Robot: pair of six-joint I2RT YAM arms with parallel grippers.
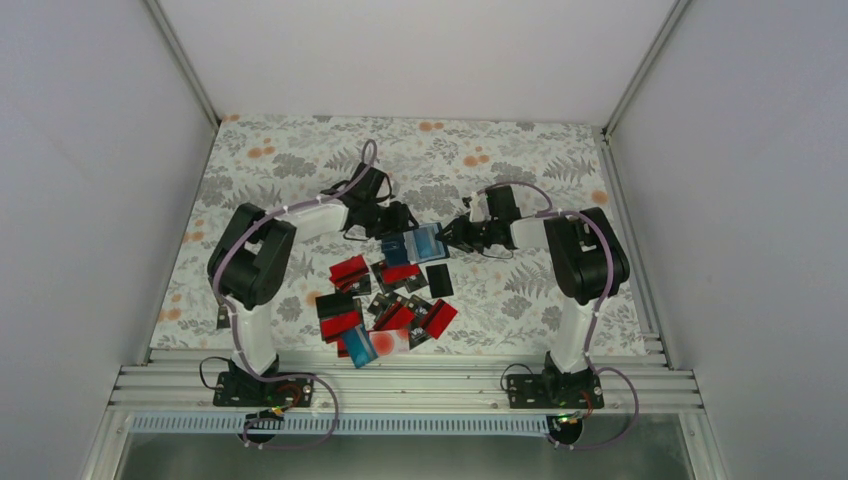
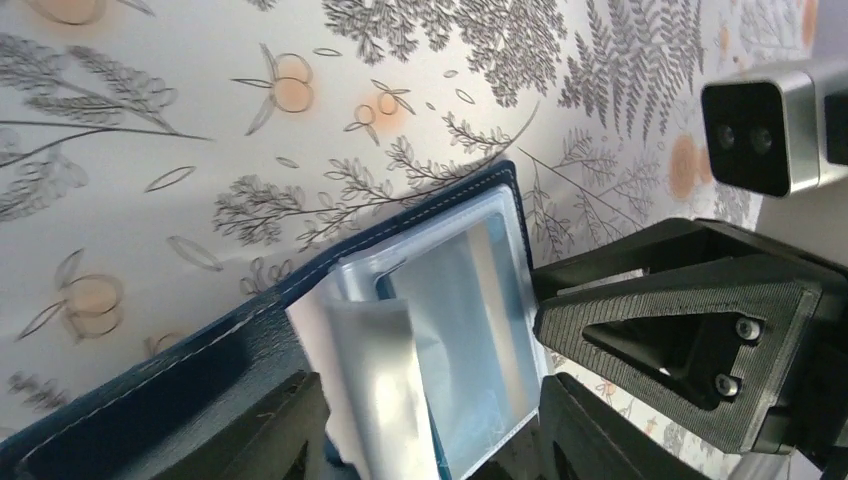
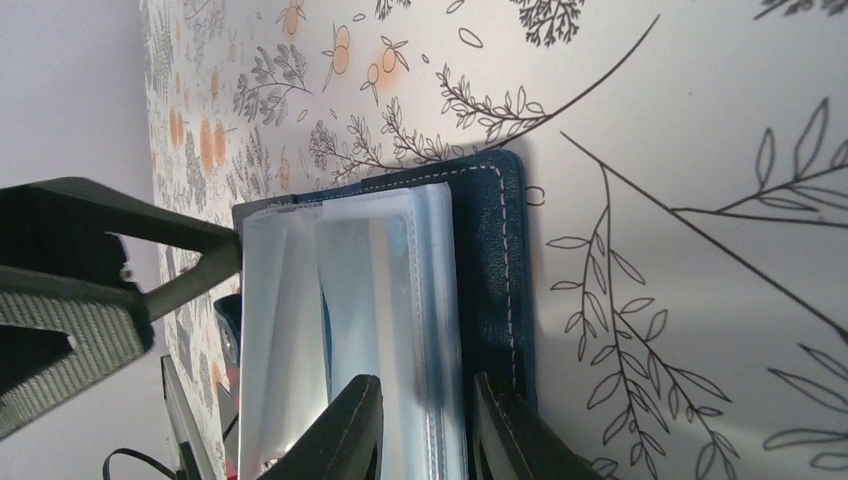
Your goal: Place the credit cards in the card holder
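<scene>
Open card holder (image 1: 418,243) on the table (image 1: 300,150), between both grippers, just beyond the heap of credit cards (image 1: 390,305).
Right gripper (image 3: 425,400): narrow, fingers (image 3: 345,435) part open on the holder's clear sleeves by the navy cover edge. Left gripper (image 2: 430,410): fingers (image 2: 275,430) set wide, straddling the sleeves from the opposite side; cannot tell whether they grip. Cards lie loose, apart from both grippers.

The left arm (image 1: 255,262) and right arm (image 1: 582,255) bent inward, wrists facing each other, nearly tip to tip. The right gripper (image 1: 453,236) stood part open on the holder (image 1: 426,241); the left gripper (image 1: 401,224) stood wider, hold unclear.
</scene>
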